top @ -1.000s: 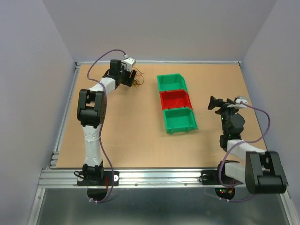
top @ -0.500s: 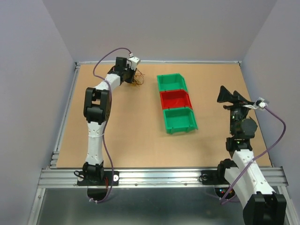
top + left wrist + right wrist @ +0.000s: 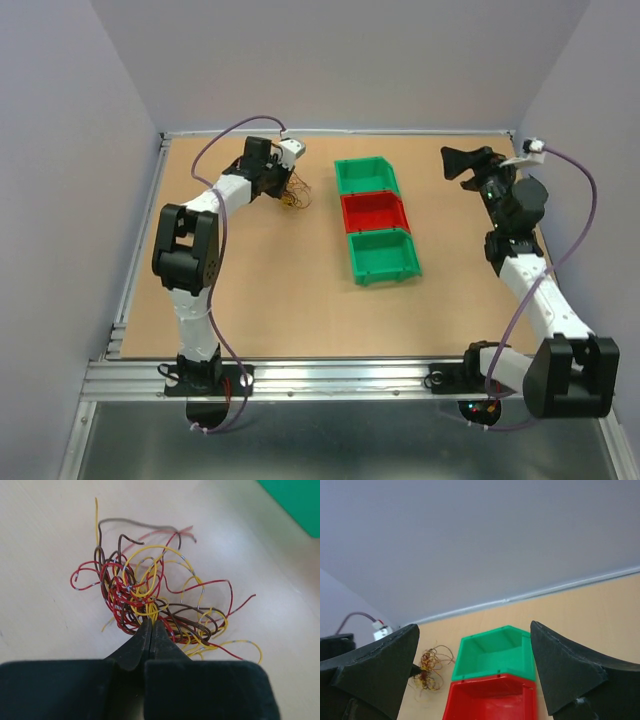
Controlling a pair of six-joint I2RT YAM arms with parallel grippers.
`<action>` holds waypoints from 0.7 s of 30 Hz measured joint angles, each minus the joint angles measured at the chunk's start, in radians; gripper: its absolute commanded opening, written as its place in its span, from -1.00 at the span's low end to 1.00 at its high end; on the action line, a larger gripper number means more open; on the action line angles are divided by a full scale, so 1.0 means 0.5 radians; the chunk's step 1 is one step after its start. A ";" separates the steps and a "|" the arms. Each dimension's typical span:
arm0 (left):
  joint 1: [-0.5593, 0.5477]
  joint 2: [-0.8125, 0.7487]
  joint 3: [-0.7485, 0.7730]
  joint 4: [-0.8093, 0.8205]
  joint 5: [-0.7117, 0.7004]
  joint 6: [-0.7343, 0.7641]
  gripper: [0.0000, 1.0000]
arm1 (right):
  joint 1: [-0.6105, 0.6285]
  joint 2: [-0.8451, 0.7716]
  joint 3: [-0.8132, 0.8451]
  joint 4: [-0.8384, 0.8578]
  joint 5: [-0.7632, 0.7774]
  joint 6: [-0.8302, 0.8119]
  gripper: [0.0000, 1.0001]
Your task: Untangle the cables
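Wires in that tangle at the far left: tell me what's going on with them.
The left claw is shut on the near edge of the wires, a knotted clump of red, yellow and brown strands held up over the table at its far left. No strand has been pulled free yet. The right claw is open, holds nothing, and hangs above the far right of the table, pointing toward the row of bins in the middle.

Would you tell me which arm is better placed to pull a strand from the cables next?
Left. The left pincer is shut at the edge of the cables, with strands pinched at its tips. The right pincer hangs open, across the bins from them.
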 measured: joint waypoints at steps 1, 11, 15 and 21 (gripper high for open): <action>-0.013 -0.100 -0.083 -0.008 0.005 0.001 -1.00 | 0.000 0.062 0.045 -0.021 -0.032 -0.006 0.92; -0.103 -1.080 -0.836 0.079 0.074 -0.082 -1.00 | 0.490 0.793 0.487 -0.630 -0.234 -0.474 0.55; -0.130 -1.290 -1.056 0.150 0.075 -0.060 -1.00 | 0.693 0.957 0.590 -0.838 -0.181 -0.613 0.54; -0.138 -1.395 -1.256 0.250 0.121 0.009 -1.00 | 0.938 1.158 0.742 -1.049 -0.012 -0.727 0.31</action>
